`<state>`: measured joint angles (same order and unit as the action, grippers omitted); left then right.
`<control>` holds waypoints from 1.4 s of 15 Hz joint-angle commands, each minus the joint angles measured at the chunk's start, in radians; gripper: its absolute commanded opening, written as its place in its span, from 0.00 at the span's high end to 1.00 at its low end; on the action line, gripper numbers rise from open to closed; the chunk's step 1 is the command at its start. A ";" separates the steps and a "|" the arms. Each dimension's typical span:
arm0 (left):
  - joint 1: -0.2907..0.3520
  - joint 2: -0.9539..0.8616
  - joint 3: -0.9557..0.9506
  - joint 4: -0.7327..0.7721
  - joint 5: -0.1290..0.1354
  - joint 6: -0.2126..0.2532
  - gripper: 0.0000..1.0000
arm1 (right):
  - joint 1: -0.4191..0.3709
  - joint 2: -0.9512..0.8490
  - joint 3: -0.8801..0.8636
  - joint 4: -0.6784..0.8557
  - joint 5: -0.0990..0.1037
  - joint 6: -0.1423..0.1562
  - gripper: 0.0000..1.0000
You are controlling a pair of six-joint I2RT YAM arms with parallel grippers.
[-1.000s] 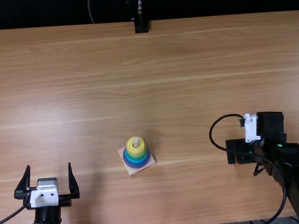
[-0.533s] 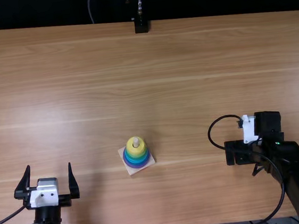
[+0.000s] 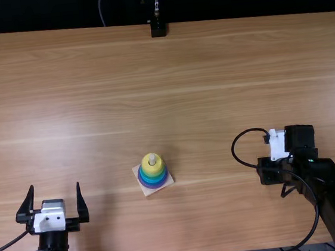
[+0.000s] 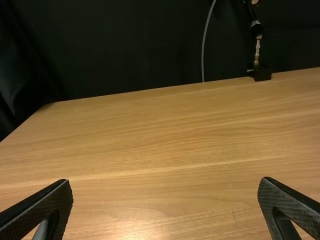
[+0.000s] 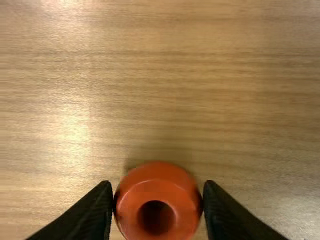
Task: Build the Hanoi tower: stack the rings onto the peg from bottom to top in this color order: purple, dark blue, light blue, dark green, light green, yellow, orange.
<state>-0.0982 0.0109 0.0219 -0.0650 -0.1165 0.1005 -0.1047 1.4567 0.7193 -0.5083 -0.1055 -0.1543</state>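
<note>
In the top view my left gripper (image 3: 54, 186) rests low at the left with its fingers wide apart; the left wrist view has the same gripper (image 4: 166, 182) with only table between the fingers. My right gripper (image 3: 270, 171) is low over the table at the right in the top view. In the right wrist view, that gripper (image 5: 157, 200) has both fingertips against the sides of the orange ring (image 5: 176, 187), whose hole faces the camera. Left of it in the top view, a yellow ring (image 3: 146, 167) tops green and blue rings and a purple ring (image 3: 155, 186) around the peg (image 3: 152, 157).
The tower's square base (image 3: 145, 189) sits tilted on the wooden table (image 3: 212, 97), between the two arms. A black stand (image 3: 158, 29) is at the far edge. A black cable (image 3: 234, 145) loops out beside the right gripper.
The right gripper's dark end has shifted slightly in the top view, while its wrist has moved a little to the left. The left arm and the tower have kept still.
</note>
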 commanded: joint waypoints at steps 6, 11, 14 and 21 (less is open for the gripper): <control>-0.001 -0.011 -0.022 -0.005 -0.003 0.004 0.00 | 0.011 0.007 -0.003 -0.005 -0.033 0.003 1.00; -0.001 -0.011 -0.022 -0.005 -0.003 0.004 0.00 | 0.080 0.001 0.126 -0.091 -0.033 0.002 1.00; -0.001 -0.011 -0.022 -0.005 -0.003 0.004 0.00 | 0.155 0.001 0.272 -0.214 -0.033 0.005 1.00; -0.001 -0.011 -0.022 -0.005 -0.003 0.004 0.00 | 0.416 0.005 0.594 -0.492 -0.033 0.005 1.00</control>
<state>-0.0982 0.0109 0.0223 -0.0654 -0.1165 0.1005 0.2962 1.4567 1.2789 -1.0050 -0.1234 -0.1516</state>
